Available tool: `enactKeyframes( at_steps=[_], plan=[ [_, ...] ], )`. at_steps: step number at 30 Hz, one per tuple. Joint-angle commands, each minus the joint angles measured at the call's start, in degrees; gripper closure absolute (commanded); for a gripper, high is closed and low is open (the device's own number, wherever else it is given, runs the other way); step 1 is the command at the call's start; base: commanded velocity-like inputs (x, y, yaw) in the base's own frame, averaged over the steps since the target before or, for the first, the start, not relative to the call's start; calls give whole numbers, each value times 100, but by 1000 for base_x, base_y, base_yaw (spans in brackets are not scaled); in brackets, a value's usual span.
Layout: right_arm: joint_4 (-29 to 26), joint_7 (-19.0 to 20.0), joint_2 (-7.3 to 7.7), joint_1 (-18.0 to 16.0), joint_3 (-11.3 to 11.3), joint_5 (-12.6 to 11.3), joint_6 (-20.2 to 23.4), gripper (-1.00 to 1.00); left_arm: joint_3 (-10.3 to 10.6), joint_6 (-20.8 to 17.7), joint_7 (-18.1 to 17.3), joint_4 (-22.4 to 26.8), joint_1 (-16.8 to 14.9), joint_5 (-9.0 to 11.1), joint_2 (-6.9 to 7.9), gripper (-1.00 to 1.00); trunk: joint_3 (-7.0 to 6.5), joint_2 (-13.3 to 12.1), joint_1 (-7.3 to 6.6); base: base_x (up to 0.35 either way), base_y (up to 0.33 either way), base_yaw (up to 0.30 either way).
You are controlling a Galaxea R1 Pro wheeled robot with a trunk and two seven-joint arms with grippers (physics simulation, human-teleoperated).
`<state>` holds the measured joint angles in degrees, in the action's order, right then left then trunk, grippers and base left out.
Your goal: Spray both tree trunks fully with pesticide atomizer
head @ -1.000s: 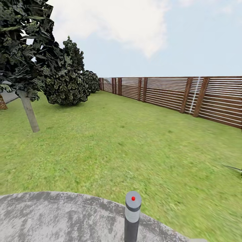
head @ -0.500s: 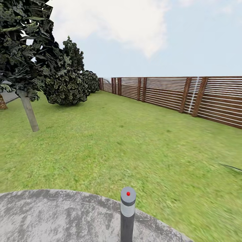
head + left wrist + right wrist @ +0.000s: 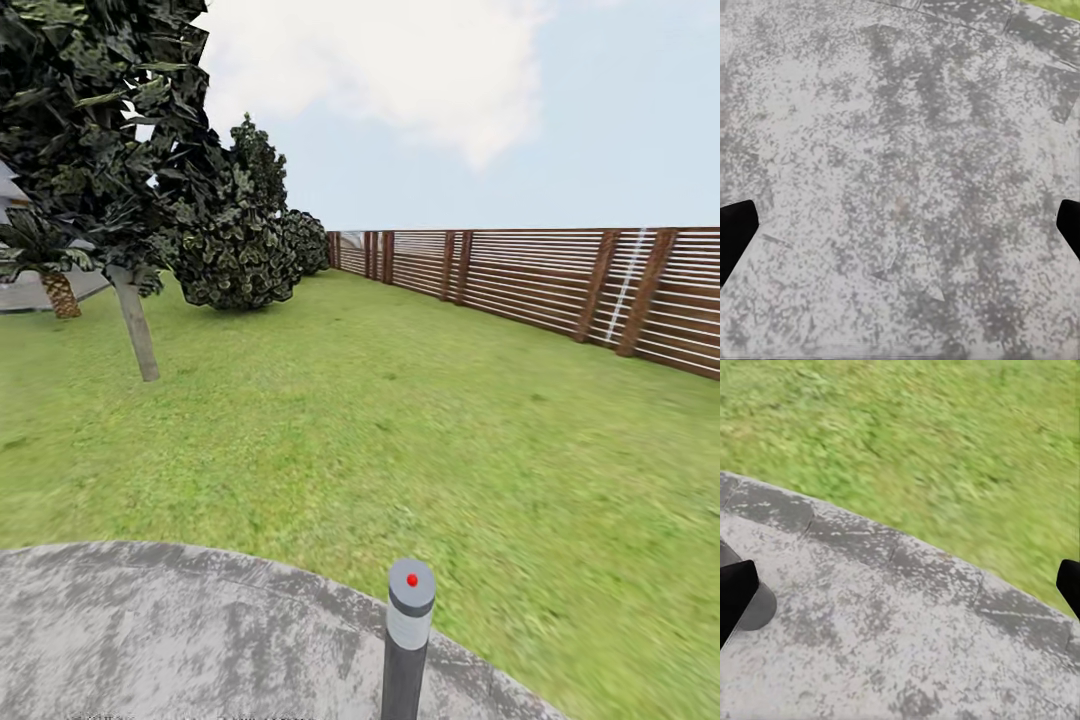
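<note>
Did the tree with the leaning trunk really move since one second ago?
No. The tree and fence shifted right together in the head view, so the camera turned left.

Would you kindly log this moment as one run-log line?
phase: in transit | base: paving stone | ahead: lawn, tree trunk, fence | both pincers: open, empty

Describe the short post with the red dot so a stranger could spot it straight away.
Start from the wide green lawn bounded by the brown slatted fence. At the near edge lies a round grey paving stone. On its right part stands the post: a dark grey cylinder with a paler band and a single red dot on its cap, the one upright thing on the stone.
</note>
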<state>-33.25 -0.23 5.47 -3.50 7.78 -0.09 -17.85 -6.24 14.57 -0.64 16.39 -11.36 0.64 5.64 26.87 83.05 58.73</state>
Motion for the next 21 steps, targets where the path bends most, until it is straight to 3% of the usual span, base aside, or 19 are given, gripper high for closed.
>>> enactKeyframes(
  at_steps=[1,8,21],
  plan=[
    [2,-3,-1,-2,4,0,-17,-100,-12,19,-7,-10,-6,6,-1,-100,6,3,0,-14,0,272],
    [11,-3,-52,-4,4,8,-17,-100,-9,27,-7,-13,-7,6,-1,-100,6,3,0,-242,-49,272],
    [20,-4,-72,-2,-4,14,-17,-100,-9,28,-7,-22,-7,6,-1,-100,6,3,0,-311,-167,272]
  ],
)
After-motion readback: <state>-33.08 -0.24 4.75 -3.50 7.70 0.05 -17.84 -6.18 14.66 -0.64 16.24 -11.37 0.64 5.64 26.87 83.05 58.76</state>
